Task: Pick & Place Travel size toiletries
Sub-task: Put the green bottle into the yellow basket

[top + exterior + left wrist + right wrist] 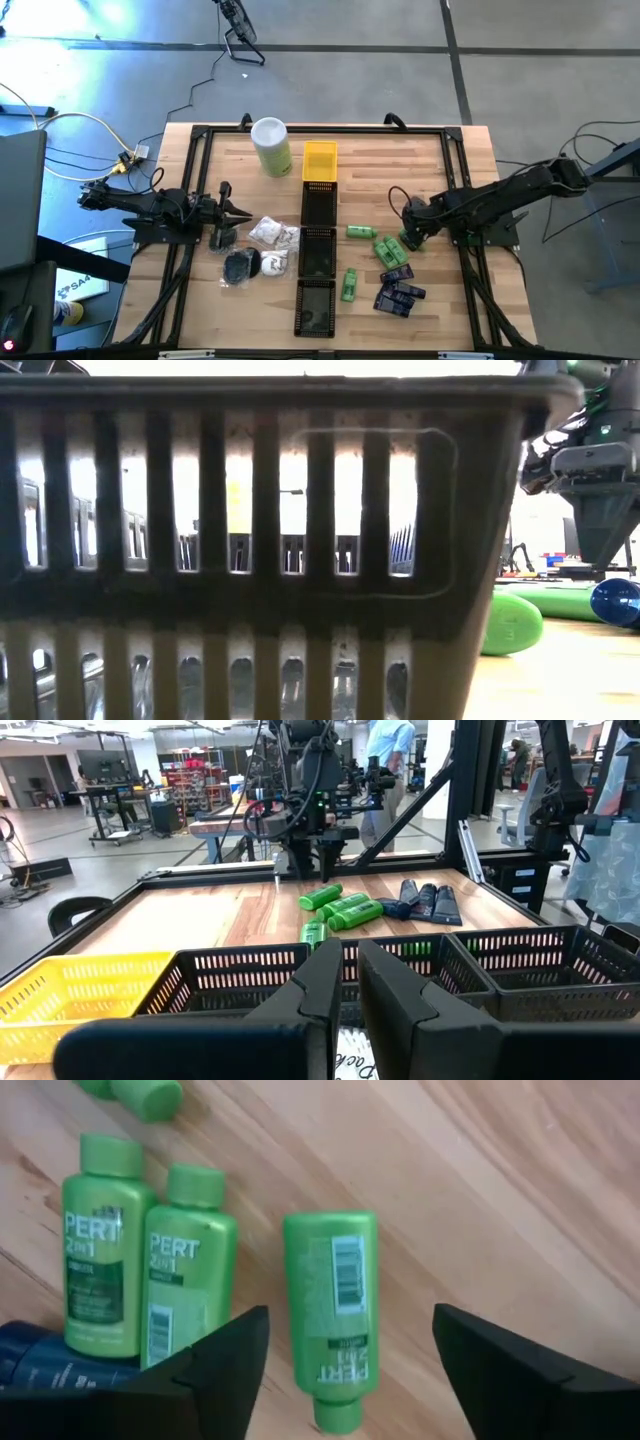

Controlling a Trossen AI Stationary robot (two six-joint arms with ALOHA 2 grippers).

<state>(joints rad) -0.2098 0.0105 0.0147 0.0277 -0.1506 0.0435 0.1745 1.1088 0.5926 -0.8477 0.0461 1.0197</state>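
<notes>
Bright green little bottles lie flat on the wooden table right of the trays, with dark blue-black flat packets nearer the near edge. White crinkly wrapped pieces and black pucks lie left of the trays. My right gripper is open above the bottles, its fingers on either side of one lying green bottle without touching it. In the high view the right gripper is over the bottle group. My left gripper is shut and hovers by the wrapped pieces, pointing toward the trays.
A column of small trays runs down the table's middle: one yellow tray and three black trays. A tall pale-green canister stands at the far side. A black tray wall fills the low view. People stand in the room beyond.
</notes>
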